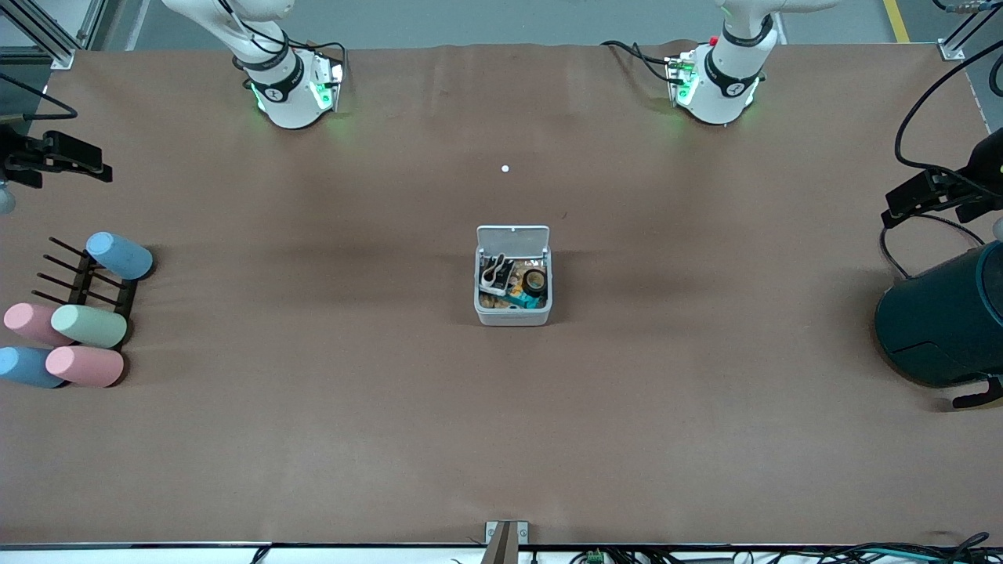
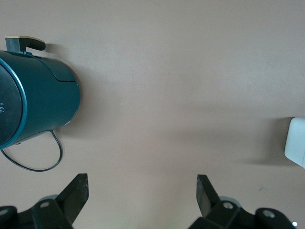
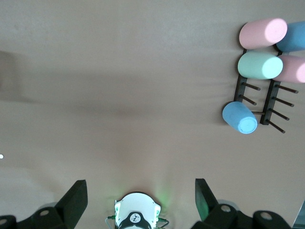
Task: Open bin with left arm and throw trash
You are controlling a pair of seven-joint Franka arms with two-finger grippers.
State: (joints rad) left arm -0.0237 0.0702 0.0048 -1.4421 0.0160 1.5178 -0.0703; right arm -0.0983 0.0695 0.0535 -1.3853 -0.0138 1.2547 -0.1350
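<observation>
The bin (image 1: pixel 513 301) sits in the middle of the table, about midway between the two arms' ends, with its flat white lid (image 1: pixel 513 237) swung up and back toward the robots' bases, so the opening faces up. Inside lie the trash items: the beige rubber-band loop (image 1: pixel 494 272), the small black tape roll (image 1: pixel 535 280) with its tan core, and the printed packet (image 1: pixel 501 291) under them, all below the rim. Judged from that, both halves of the task look done, and what remains, if anything, would be closing the lid or simply parking. The relation that matters is that the bin lies well apart from both grippers, along the table's long axis. The left gripper (image 2: pixel 142 193) hangs at the left arm's end of the table, over bare cloth just beside the large dark teal container (image 1: pixel 944 317); its fingers are spread wide and hold nothing, and in the left wrist view only a white corner of the bin (image 2: pixel 296 147) shows at the picture's edge. The right gripper (image 3: pixel 141 193) hangs at the right arm's end, above the table near the rack (image 1: pixel 90 282) of pastel cups (image 1: pixel 88 326), its fingers likewise spread and empty. Neither arm is clearly nearer; any return to the lid would fall to the left arm by the task, and it would need a long reach inward toward the table's centre.
</observation>
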